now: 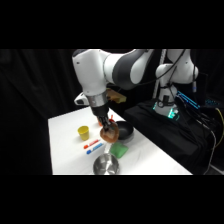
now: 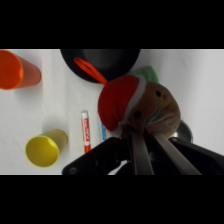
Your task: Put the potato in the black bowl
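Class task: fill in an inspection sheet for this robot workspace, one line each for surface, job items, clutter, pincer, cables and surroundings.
Surface: white table, no spills seen.
Job items: potato held in the air, close beside the black bowl; not in it.
Clutter: yellow cup, orange cup, red marker, blue marker, green item, silver bowl.
Pincer: pincer shut on the potato.
Cables: blue-lit cables by the arm's base.
Surroundings: black backdrop; no person seen.

My counter (image 1: 65, 150) glows bright against dark surroundings; both views are soft, my wrist view blurriest up close.
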